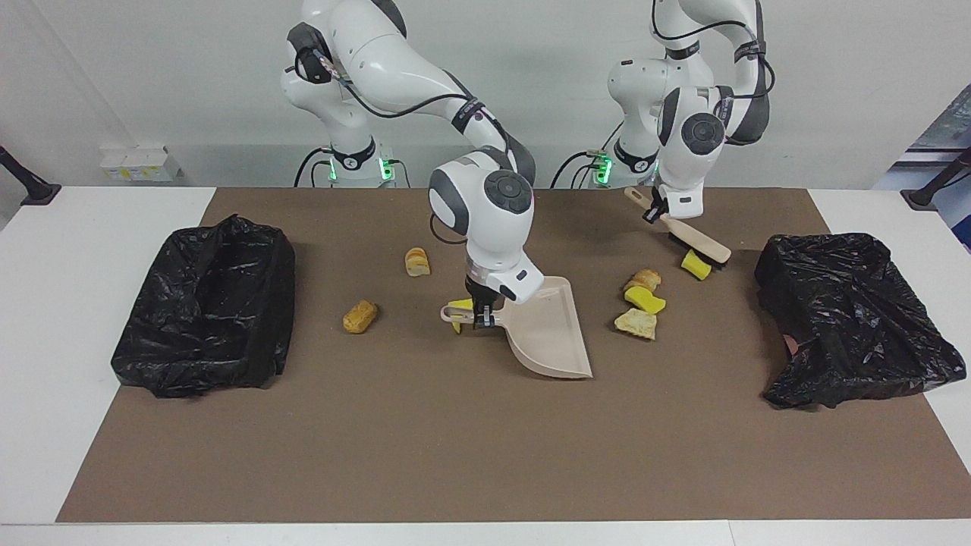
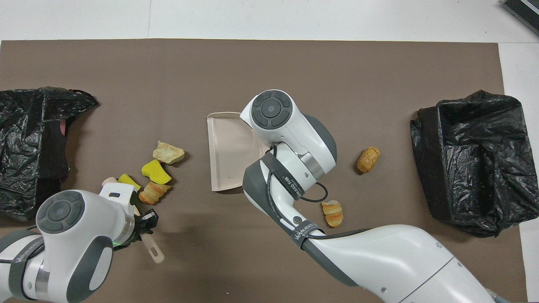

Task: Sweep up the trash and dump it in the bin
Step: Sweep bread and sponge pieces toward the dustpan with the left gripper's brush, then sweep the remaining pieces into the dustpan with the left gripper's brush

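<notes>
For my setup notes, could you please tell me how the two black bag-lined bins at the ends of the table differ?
The black bag-lined bin at the right arm's end stands boxy with its mouth open upward, while the black bag-lined bin at the left arm's end looks slumped and crumpled. A small pinkish patch shows at the edge of the slumped one; the boxy one shows none. Both sit on the edges of the brown mat, with no scraps visible inside.
</notes>
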Robot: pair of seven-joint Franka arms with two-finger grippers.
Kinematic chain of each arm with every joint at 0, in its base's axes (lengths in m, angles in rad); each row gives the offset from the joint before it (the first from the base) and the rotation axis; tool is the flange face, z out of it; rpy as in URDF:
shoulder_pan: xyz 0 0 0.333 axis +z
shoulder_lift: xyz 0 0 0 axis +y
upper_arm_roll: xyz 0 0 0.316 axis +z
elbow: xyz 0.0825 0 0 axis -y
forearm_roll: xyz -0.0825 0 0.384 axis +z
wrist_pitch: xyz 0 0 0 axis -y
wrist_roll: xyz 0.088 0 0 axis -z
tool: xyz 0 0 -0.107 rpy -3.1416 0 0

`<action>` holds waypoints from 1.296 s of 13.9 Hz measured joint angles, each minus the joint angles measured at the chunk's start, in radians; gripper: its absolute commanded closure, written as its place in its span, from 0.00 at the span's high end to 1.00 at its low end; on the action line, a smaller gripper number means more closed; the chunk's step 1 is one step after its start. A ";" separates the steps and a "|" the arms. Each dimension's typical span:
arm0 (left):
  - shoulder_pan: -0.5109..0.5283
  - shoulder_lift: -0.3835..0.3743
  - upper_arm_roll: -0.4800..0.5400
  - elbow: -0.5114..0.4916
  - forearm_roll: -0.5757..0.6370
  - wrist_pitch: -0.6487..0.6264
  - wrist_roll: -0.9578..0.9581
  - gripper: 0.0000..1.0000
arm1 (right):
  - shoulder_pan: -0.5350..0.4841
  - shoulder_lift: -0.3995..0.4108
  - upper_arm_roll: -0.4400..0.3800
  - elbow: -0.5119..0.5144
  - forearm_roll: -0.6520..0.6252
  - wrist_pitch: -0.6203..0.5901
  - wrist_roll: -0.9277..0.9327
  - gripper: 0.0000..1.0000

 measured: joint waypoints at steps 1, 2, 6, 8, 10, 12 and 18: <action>-0.006 0.028 0.000 0.024 -0.015 0.010 0.029 0.00 | 0.000 -0.002 0.000 -0.003 0.000 0.002 0.003 0.00; -0.015 0.058 -0.001 0.046 -0.030 0.027 0.054 0.00 | 0.001 -0.003 0.000 -0.004 0.000 0.002 0.007 0.00; -0.030 0.148 -0.001 0.131 -0.104 0.069 0.185 0.00 | 0.002 -0.005 0.000 -0.007 0.000 0.002 0.011 0.00; -0.049 0.184 -0.003 0.167 -0.126 0.082 0.226 0.00 | 0.002 -0.005 0.000 -0.007 0.000 0.002 0.012 0.00; -0.091 0.232 -0.005 0.203 -0.155 0.121 0.238 0.00 | 0.002 -0.005 0.000 -0.007 0.000 0.002 0.012 0.00; -0.124 0.269 -0.008 0.246 -0.196 0.135 0.267 0.00 | 0.002 -0.005 0.000 -0.007 0.000 0.002 0.012 0.00; -0.235 0.321 -0.012 0.354 -0.302 0.120 0.412 0.00 | 0.002 -0.006 0.000 -0.008 0.000 0.002 0.013 0.00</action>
